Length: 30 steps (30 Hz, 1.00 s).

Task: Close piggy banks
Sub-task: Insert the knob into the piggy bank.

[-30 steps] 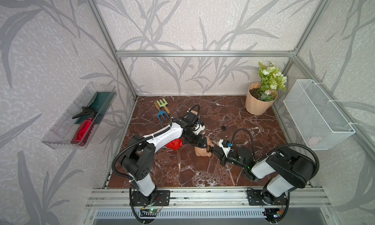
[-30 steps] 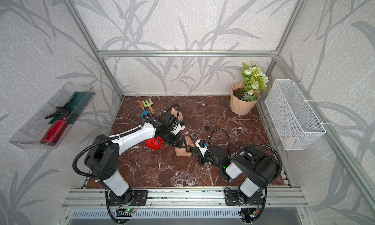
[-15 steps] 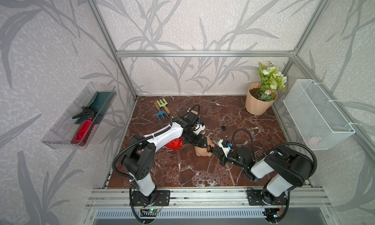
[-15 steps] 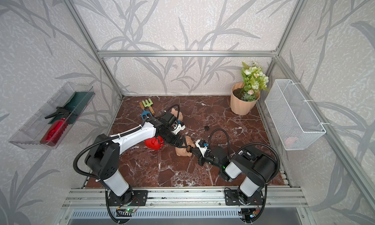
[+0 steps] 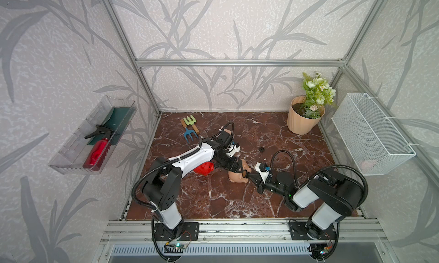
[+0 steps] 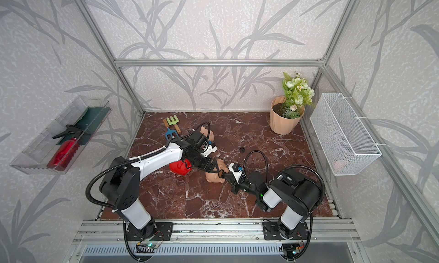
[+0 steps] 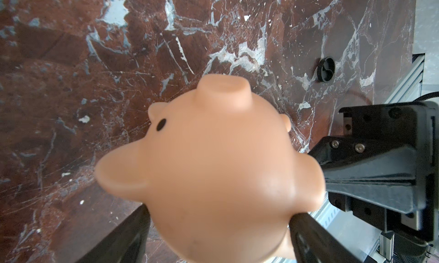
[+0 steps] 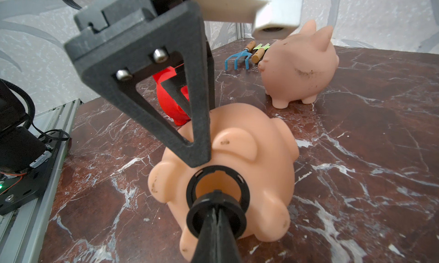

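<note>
Piggy bank (image 8: 263, 155), peach-tan plastic, gripped by my left claw (image 5: 241, 169), right claw (image 8: 215, 210) clamping small black round plug (image 8: 196, 215) at its belly.

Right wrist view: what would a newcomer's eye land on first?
The black plug pinched in the right end effector, lined up with the open belly hole of the peach piggy bank lying on its side mid-table. The left end effector grips that pig; a red piggy bank sits just beyond.

Three piggy banks (image 8: 261, 155) (image 8: 299, 67) (image 8: 171, 107), two black plugs (image 8: 216, 214) (image 5: 261, 150), two garden forks (image 5: 190, 121) (image 5: 190, 134), one flowerpot (image 5: 300, 121)
</note>
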Each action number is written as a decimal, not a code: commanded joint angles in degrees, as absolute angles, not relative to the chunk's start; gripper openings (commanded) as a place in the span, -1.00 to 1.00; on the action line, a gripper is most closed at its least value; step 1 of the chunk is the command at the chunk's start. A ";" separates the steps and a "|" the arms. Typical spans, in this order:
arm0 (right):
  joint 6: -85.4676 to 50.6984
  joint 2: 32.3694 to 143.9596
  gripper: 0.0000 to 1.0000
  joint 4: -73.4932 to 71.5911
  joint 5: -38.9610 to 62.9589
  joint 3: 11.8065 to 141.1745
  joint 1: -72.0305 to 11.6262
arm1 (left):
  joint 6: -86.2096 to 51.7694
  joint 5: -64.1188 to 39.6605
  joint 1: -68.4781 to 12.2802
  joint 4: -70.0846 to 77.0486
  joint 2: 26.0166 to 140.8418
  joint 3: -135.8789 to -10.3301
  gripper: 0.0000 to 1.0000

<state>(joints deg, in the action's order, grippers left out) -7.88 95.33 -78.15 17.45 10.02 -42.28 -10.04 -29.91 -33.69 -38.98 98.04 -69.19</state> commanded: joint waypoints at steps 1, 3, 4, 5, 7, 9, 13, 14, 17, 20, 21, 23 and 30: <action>-8.61 96.18 -1.00 -80.51 17.53 11.55 -42.45 | -8.80 -30.06 -33.73 -40.59 99.09 -70.09 0.77; -8.73 96.41 -1.00 -80.51 17.67 11.80 -42.45 | -8.80 -30.06 -33.68 -40.48 99.11 -70.05 0.77; -8.78 96.47 -1.00 -80.51 17.67 11.90 -42.45 | -8.80 -30.06 -33.67 -40.57 99.13 -70.04 0.77; -8.75 96.61 -1.00 -80.51 17.67 12.00 -42.40 | -8.79 -30.06 -33.70 -40.59 99.14 -70.05 0.77; -8.83 96.97 -1.00 -80.51 17.68 12.25 -42.45 | -8.81 -30.06 -33.69 -40.59 99.11 -70.05 0.77; -8.95 97.35 -1.00 -80.51 17.68 12.49 -42.45 | -8.83 -30.14 -33.73 -40.59 99.14 -70.05 0.76; -9.79 97.47 -1.00 -80.51 17.65 12.90 -42.49 | -8.77 -30.15 -33.70 -40.61 99.13 -70.05 0.76; -9.93 97.47 -1.00 -80.51 17.79 13.01 -42.45 | -8.74 -30.15 -33.72 -40.65 99.12 -70.05 0.76; -10.21 99.27 -1.00 -80.53 18.27 13.43 -42.39 | -8.69 -30.10 -33.68 -40.70 99.14 -70.14 0.76; -10.47 99.54 -1.00 -80.51 18.55 13.58 -42.42 | -8.61 -30.15 -33.72 -40.92 99.22 -70.29 0.76; -10.55 99.65 -1.00 -80.51 18.63 13.58 -42.43 | -8.54 -30.02 -33.73 -41.02 99.29 -70.40 0.76; -10.98 99.75 -1.00 -80.51 18.71 13.54 -42.45 | -8.41 -29.98 -33.73 -41.12 99.34 -70.50 0.76; -11.34 100.11 -1.00 -79.49 19.06 14.01 -42.45 | -8.34 -30.07 -33.75 -41.41 99.58 -71.18 0.76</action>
